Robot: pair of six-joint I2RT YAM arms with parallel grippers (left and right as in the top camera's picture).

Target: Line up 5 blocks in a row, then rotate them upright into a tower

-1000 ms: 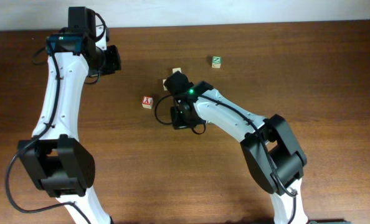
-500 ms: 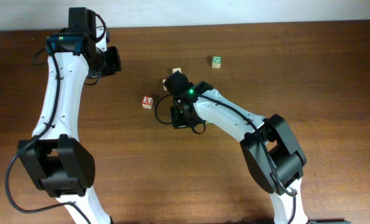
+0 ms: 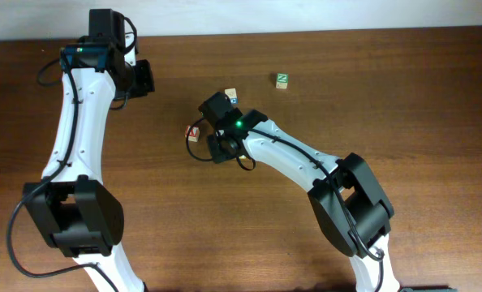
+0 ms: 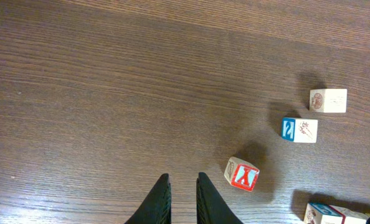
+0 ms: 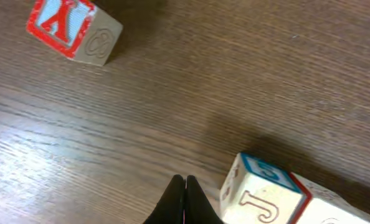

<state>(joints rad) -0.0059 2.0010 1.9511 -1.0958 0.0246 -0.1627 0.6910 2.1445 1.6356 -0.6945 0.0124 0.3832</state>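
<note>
Y block (image 4: 242, 174) | red Y face up | edges skewed to table (image 4: 79, 74) grain

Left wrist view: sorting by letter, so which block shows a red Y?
The block closest to the left gripper; no other shows a Y.

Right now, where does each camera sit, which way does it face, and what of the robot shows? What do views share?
Overhead: above the table, facing down; left arm and right arm show.
Left wrist: on its arm, facing down; left gripper and Y block show.
Right wrist: low over the table, facing down; shut right gripper shows.
Shared: all three see the Y block.
</note>
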